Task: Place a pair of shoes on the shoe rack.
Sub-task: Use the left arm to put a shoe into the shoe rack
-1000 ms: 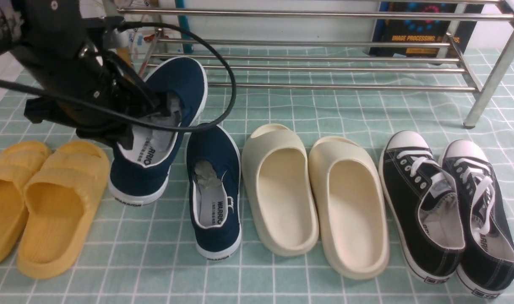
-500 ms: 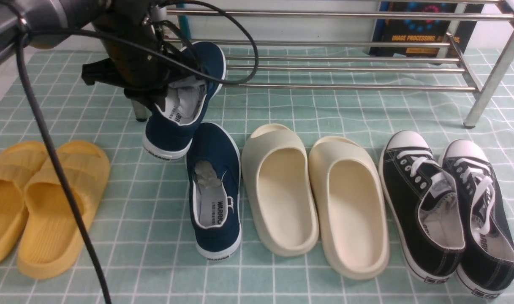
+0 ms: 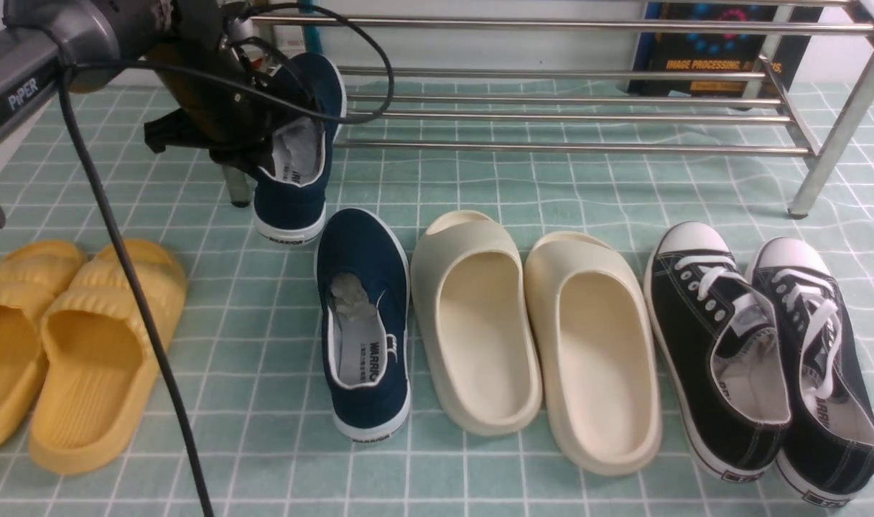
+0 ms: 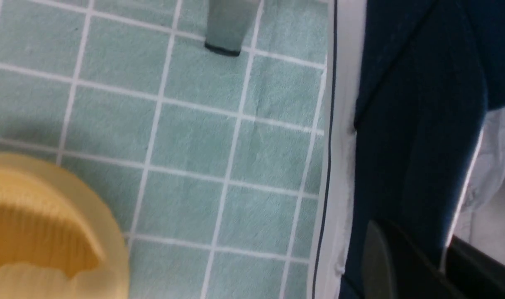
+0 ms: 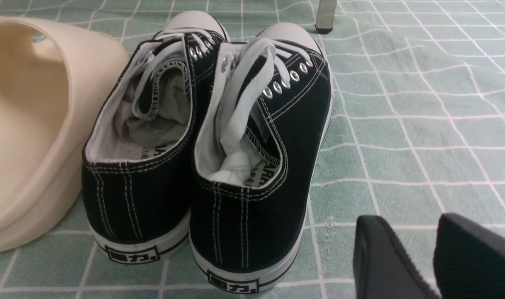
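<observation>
My left gripper (image 3: 268, 147) is shut on one navy-blue shoe (image 3: 296, 190) by its side wall at the collar. That shoe hangs tilted, toe up over the low bars at the left end of the shoe rack (image 3: 551, 147), heel down in front of the rack's left leg (image 3: 237, 188). In the left wrist view one of the fingers (image 4: 381, 261) lies outside the navy wall (image 4: 418, 124) and the other lies inside. The second navy shoe (image 3: 365, 316) lies flat on the cloth. My right gripper (image 5: 414, 232) hovers open and empty beside the black sneakers.
Yellow slides (image 3: 85, 345) lie at the left, cream slides (image 3: 480, 323) in the middle, black lace-up sneakers (image 3: 760, 352) at the right, all in a row on green checked cloth. A dark box (image 3: 709, 50) stands behind the rack. The rack's right leg (image 3: 831, 143) slants down.
My left arm has moved the held navy shoe away from the row and carried it back to the rack's left end, toe now over the low bars. The other shoes have not moved.
</observation>
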Robot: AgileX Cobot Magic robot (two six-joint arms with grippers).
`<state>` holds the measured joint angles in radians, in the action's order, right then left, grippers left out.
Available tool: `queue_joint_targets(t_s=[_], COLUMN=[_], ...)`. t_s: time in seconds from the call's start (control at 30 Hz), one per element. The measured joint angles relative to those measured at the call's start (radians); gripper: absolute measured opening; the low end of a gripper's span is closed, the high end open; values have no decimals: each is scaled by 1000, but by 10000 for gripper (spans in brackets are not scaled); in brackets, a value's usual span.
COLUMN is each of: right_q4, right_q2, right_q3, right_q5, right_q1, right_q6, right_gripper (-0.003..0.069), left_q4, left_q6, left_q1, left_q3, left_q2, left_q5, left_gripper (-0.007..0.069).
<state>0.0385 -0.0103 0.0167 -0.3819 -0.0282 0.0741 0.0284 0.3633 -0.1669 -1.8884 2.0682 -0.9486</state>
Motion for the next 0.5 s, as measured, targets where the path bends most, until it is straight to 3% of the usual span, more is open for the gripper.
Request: queue_joint_targets(t_s=[0.5], right_q4=[0], right_q2=[0], right_q3=[0], right_q5=[0], right_q1=[0], right_q6=[0], right_gripper=[239], left_q4=[32], left_q6=[-5], left_q1=[-1], left_q3=[-1], left_q2=[25], left_q5=[258], left_gripper=[20])
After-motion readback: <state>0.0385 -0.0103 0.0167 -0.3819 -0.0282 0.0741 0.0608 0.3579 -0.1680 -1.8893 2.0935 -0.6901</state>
